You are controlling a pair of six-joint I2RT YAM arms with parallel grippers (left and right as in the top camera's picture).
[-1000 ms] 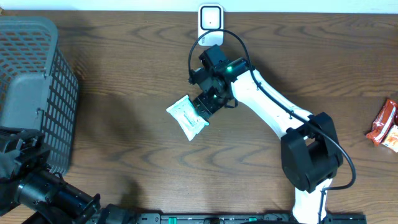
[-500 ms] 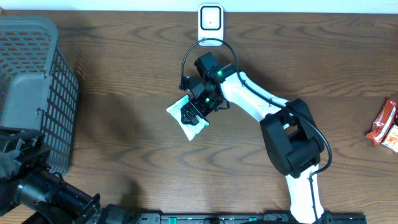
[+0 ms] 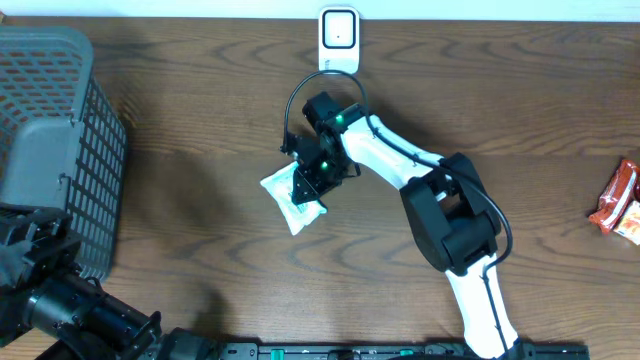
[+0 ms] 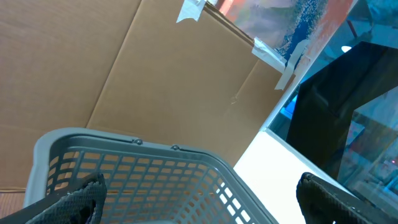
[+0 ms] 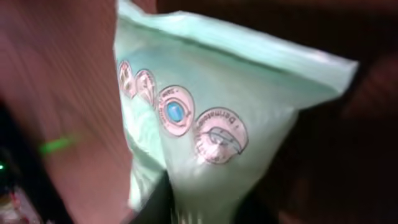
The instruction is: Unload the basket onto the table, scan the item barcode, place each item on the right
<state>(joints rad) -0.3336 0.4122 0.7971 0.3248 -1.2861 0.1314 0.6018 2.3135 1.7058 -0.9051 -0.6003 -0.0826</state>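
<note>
a grey plastic basket [image 3: 100, 170] with open lattice walls and a smooth rim stands at the table's left edge. the left gripper [image 4: 205, 202] is held high beside it, its fingers spread wide with nothing between them. the table [image 3: 200, 110] is dark wood with a strong grain, and a broad bare stretch lies between the basket and the packet. the packet [image 3: 277, 195], soft crinkled film in pale green-white with round printed seals, is near the table's middle, its long axis slanted from far left to near right. the right gripper [image 3: 306, 188] is down on its right side, fingers pinching the film, though the wrist view is blurred. behind it, at the far edge, stands a white rounded scanner [image 3: 339, 30], apart from the packet. a glossy red snack wrapper [image 3: 622, 200] lies at the right edge, well apart.
</note>
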